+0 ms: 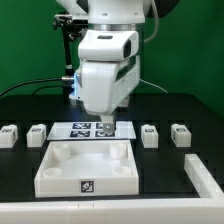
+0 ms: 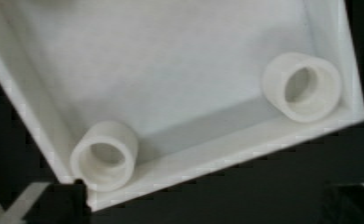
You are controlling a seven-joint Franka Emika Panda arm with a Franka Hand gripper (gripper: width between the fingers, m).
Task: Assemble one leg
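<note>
A robotics lab: a white robot arm [image 1: 105,60] stands over a black bench [image 1: 165,195] with a green screen [image 1: 30,45] behind its far edge. Black-and-white tags [image 1: 86,185] sit on the marker board [image 1: 72,128] mid-bench and on the white panel [image 1: 60,168] near the front edge.

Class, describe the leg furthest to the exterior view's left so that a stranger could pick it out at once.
Start at the large white panel. Behind it, small white blocks flank the marker board, two each side. The leg is the outermost on the exterior view's left, nearest the picture's edge.
</note>
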